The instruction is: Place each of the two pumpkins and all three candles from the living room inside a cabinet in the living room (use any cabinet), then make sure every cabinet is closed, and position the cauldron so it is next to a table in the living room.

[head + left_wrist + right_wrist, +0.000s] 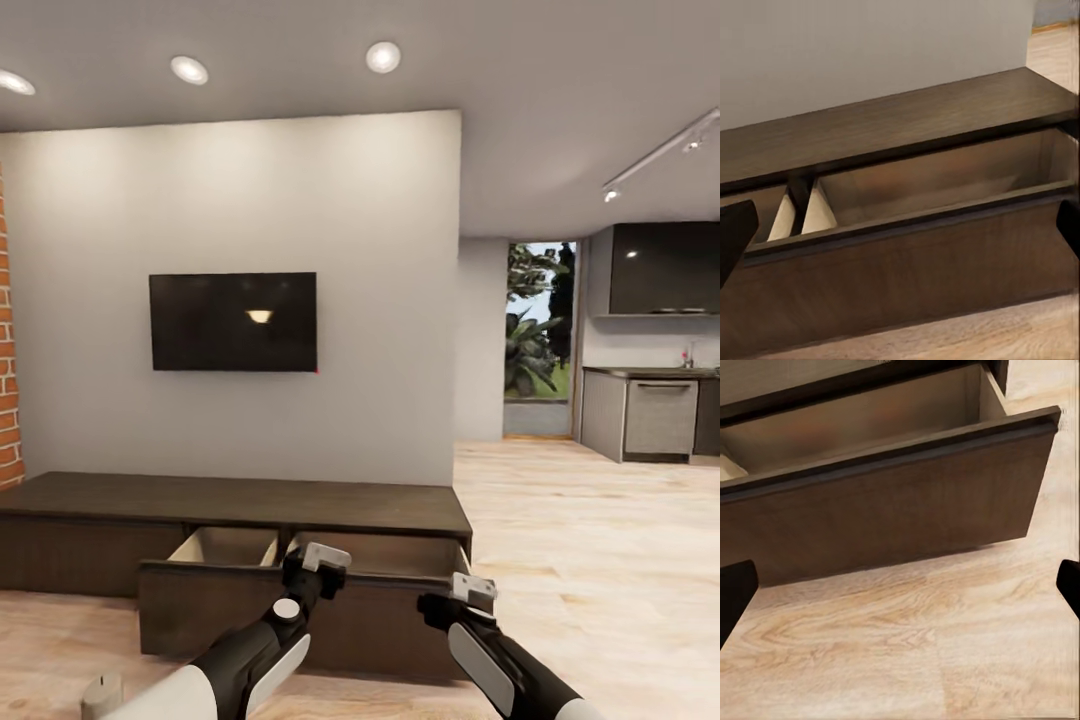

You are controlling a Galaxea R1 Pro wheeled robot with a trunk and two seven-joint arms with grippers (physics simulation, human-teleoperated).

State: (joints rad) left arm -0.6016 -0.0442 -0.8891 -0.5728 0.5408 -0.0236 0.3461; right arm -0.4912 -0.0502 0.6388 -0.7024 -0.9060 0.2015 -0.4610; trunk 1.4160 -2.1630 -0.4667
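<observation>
Cabinet: you're parked right in front of the long dark wood unit under the wall TV, and its drawer is pulled out toward you. The front panel stands well forward of the cabinet body.

Drawer insides: pale beige walls with a divider splitting it into compartments. From the left wrist view the big compartment looks bare, and so does what the right wrist view catches of it.

Left tool: hovering just over the drawer's front edge. Its two dark fingertips sit at opposite edges of the wrist picture, so it's spread wide with nothing between them.

Right tool: low near the drawer's right front corner, over the plank floor. Fingers are wide apart here too, holding nothing.

Candle: there's a short pale stub on the floor at the bottom left of the head view, beside your left arm and off the drawer's left end. It's partly cut off, so that's about all you can say for it.

Writing / brands: none you can read — the TV screen is black with only a lamp reflection in it.

Background: brick edge at the far left, grey kitchen units off to the right.
</observation>
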